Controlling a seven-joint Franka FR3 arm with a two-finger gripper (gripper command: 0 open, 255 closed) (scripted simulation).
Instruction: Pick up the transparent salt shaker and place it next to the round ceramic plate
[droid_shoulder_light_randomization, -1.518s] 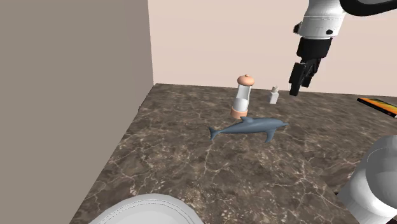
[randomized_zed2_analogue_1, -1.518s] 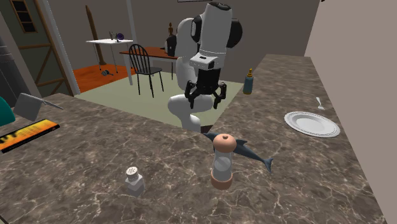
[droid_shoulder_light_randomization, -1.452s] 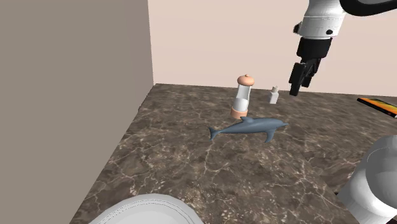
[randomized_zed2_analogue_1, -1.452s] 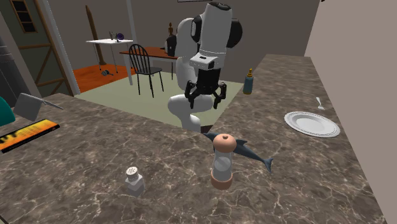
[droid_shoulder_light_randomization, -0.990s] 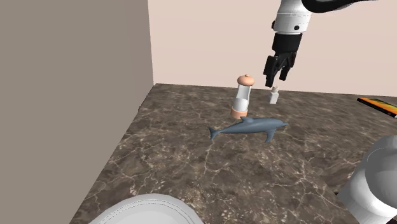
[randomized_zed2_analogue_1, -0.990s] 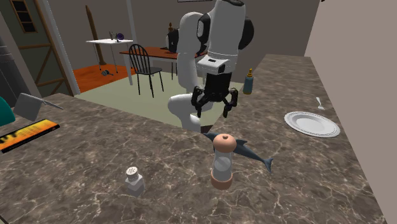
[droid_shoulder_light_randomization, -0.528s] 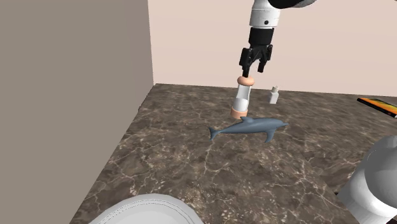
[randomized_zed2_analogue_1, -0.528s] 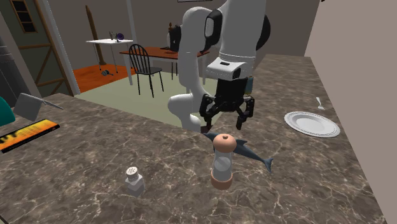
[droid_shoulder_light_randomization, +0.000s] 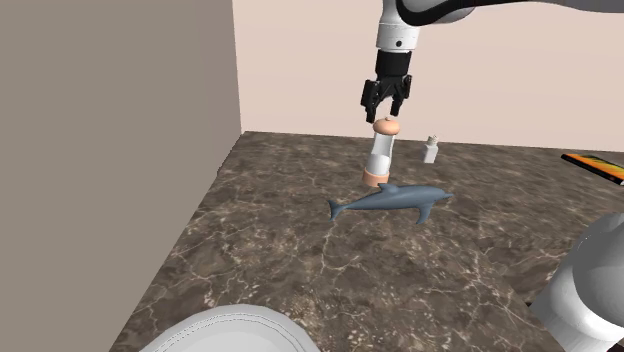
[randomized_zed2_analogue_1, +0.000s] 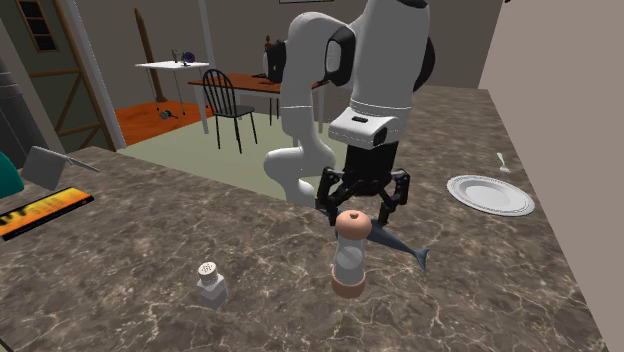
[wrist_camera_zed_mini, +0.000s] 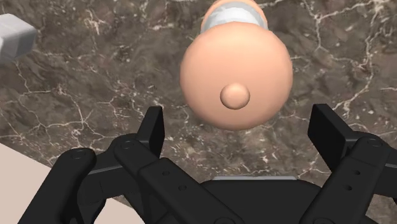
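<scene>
A tall shaker (droid_shoulder_light_randomization: 379, 152) with a peach cap, a peach base and a see-through body stands upright at the back of the dark marble counter. My gripper (droid_shoulder_light_randomization: 386, 113) hangs straight above its cap, open, fingers pointing down. In the second exterior view the gripper (randomized_zed2_analogue_1: 355, 212) straddles the top of the shaker (randomized_zed2_analogue_1: 348, 262) without touching it. In the wrist view the round cap of the shaker (wrist_camera_zed_mini: 235, 70) lies just ahead of the open gripper (wrist_camera_zed_mini: 240, 124). The round white plate (droid_shoulder_light_randomization: 235, 330) sits at the counter's near edge in the shoulder view, and the plate (randomized_zed2_analogue_1: 490, 194) is far from the shaker.
A grey dolphin figure (droid_shoulder_light_randomization: 392, 201) lies just in front of the shaker. A small white shaker (droid_shoulder_light_randomization: 431, 149) stands to its right in the shoulder view. An orange and black flat item (droid_shoulder_light_randomization: 595, 165) lies at the right edge. A wall borders the counter on the left.
My gripper swung toward the shoulder view's left, passing the small white shaker, and now hangs over the tall shaker's cap. It stayed open. Nothing on the counter moved.
</scene>
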